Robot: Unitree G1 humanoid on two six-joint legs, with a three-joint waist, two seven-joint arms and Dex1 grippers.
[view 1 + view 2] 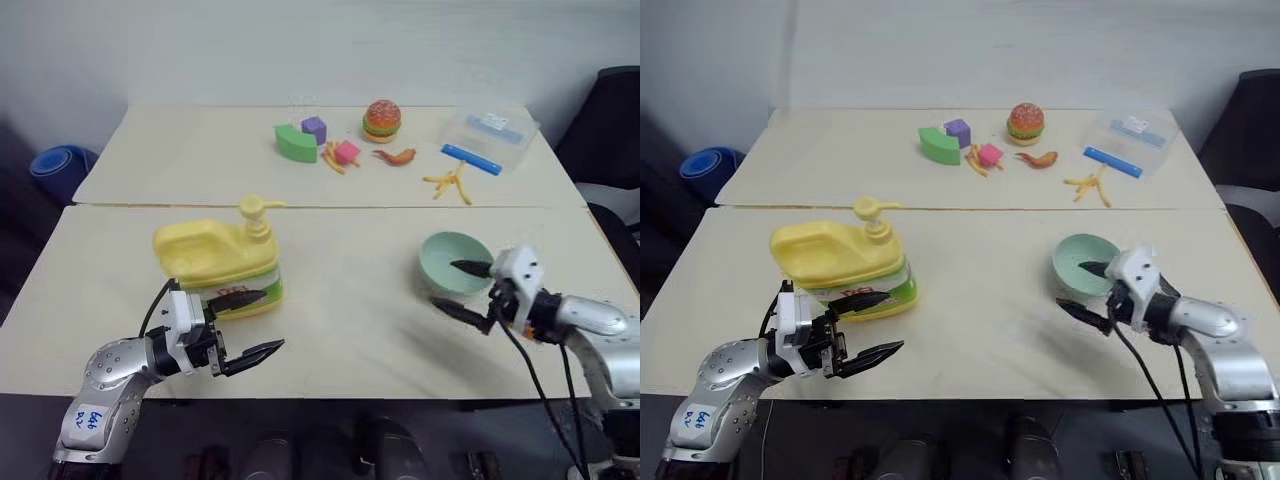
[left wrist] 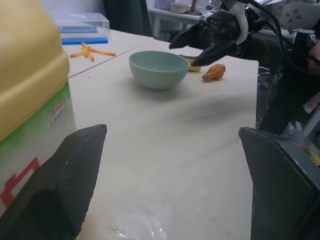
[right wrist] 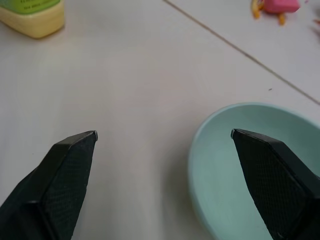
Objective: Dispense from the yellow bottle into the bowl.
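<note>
The bottle (image 1: 222, 258) is stood upright on the near tabletop (image 1: 340, 330), pump spout turned toward the bowl (image 1: 456, 264), which is set well apart from it to the right. The left gripper (image 1: 252, 322) is held just in front of the bottle's lower corner with its jaws spread wide and empty; one finger is seen against the label, though contact cannot be confirmed. The right gripper (image 1: 462, 288) is placed at the bowl's near rim with jaws also spread and nothing gripped, one finger over the bowl's inside and the other outside on the bottle's side. Several risks are judged from this. If the right jaws are closed on the thin rim at an angle, the light bowl could be tipped or flicked away. If the bowl is dragged toward the bottle, it could be let slip. The gap between spout and bowl must be closed before pumping, or liquid would be spilled on the tabletop. If the pump is pressed off-centre without the bottle being steadied, the bottle could be rocked or pushed sideways.
</note>
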